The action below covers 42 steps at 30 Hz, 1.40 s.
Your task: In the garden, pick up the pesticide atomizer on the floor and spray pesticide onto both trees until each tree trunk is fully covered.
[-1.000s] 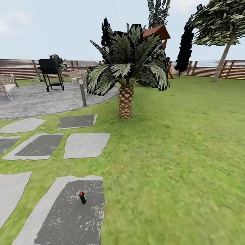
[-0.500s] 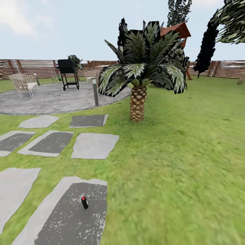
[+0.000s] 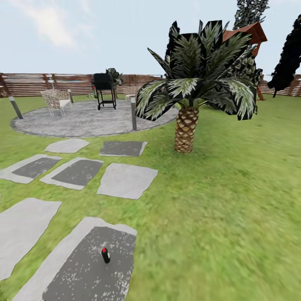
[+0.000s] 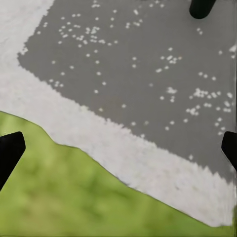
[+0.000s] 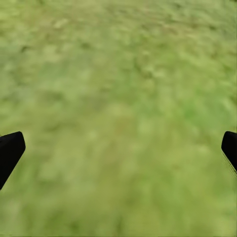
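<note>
The pesticide atomizer (image 3: 105, 255), a small black bottle with a red top, stands upright on a dark grey stone slab (image 3: 83, 271) in the grass near me. Fine white specks (image 4: 168, 59) dot that slab; I cannot tell whether they are pesticide. In the left wrist view the atomizer's dark body (image 4: 201, 7) shows at the frame's edge, beyond my left gripper (image 4: 118, 148), which is open over the slab's pale rim. My right gripper (image 5: 118, 148) is open above bare grass. The pale tree trunks are out of view; dark foliage (image 3: 288, 54) rises far right.
A short palm (image 3: 186, 133) with a scaly trunk stands ahead right. Several stone slabs (image 3: 125, 179) lead to a round paved patch (image 3: 83, 121) with a grill (image 3: 104, 90), wicker chair (image 3: 56, 100) and bollard lamp (image 3: 133, 113). A slat fence (image 3: 33, 83) rings the lawn.
The whole head view has shifted right, so the camera has turned left. The atomizer still stands on its slab.
</note>
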{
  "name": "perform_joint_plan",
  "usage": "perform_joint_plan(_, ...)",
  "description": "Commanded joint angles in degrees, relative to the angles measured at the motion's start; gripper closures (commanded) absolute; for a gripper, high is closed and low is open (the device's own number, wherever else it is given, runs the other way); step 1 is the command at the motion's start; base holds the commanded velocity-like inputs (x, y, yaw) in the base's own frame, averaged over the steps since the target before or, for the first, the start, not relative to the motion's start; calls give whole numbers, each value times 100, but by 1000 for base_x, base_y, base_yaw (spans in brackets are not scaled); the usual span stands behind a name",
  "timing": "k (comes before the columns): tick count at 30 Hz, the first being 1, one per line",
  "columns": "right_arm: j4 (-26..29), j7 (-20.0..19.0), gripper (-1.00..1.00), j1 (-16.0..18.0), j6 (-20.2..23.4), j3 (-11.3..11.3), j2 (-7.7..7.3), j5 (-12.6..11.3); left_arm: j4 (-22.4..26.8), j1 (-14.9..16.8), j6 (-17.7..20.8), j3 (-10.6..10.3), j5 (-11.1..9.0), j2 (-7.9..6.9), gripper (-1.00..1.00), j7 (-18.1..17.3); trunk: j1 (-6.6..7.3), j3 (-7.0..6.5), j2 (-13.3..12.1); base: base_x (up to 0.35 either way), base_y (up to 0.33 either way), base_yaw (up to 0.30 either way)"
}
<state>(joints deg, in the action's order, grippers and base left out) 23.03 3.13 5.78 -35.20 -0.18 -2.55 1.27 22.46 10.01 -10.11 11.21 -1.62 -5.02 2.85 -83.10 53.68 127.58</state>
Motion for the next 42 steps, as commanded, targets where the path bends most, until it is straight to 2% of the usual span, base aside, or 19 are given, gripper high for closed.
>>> perform_joint_plan(1, -5, 21, -100, 2, -13, 0, 0, 18, -4, 4, -18, 4, -19, 1, -100, 5, -1, 5, 2, 178, -260, 279)
perform_joint_plan(9, -9, 31, -100, 2, -13, -16, -17, 14, 13, 8, -19, 13, -22, -23, -100, 5, -1, 5, 2, 70, -274, 279)
perform_joint_plan(13, -1, 40, -100, 2, -13, -17, -14, 9, 44, 9, -21, 26, -22, -31, -100, 11, -1, 5, 2, 1, -277, 83)
perform_joint_plan(17, 50, 39, -100, 16, 0, -12, -6, 6, 84, 48, -19, 202, -28, -27, -100, 8, -1, 5, 2, 0, -277, 19)
perform_joint_plan(19, 304, 32, -100, 156, 88, -10, -2, 12, 164, 74, -18, 283, -16, -16, -100, 3, -1, 5, 2, 0, -267, 4)
perform_joint_plan(21, 653, 31, -100, 367, 306, -9, -2, 18, 459, 86, 6, 271, 16, 13, -100, -9, -1, 5, 2, 0, -145, 2)
perform_joint_plan(22, 1072, 33, -100, 647, 790, -9, -5, 21, 908, 94, 76, 252, 85, 20, -100, -18, -1, 5, 2, 0, -46, 1)
perform_joint_plan(23, 1301, 35, -100, 812, 1149, -9, -3, 18, 1148, 117, 150, 245, 137, 10, -100, -26, -1, 5, 2, 0, -30, 0)
perform_joint_plan(24, 2020, 45, -100, 1421, 2614, 1, 20, -3, 1706, 572, 970, 231, 247, -9, -100, -50, -1, 5, 2, 0, -6, 0)
perform_joint_plan(26, 2387, 39, -100, 1768, 3309, 11, 56, -9, 1782, 1020, 1623, 205, 267, -18, -100, -66, -1, 5, 2, 0, -3, 0)
perform_joint_plan(29, 2795, 13, -100, 1935, 3655, 28, 72, -12, 1850, 1243, 1916, 192, 269, -23, -100, -72, -1, 5, 2, 0, -1, 0)
perform_joint_plan(35, 2920, 4, -100, 1973, 3749, 35, 69, 11, 1880, 1292, 1978, 189, 273, -25, -100, -74, -1, 5, 2, 0, 0, 0)
perform_joint_plan(42, 2944, 7, -100, 1979, 3743, 23, -9, 21, 1846, 1301, 1969, 225, 279, -38, -100, -61, -1, 5, 2, 153, 0, 2)
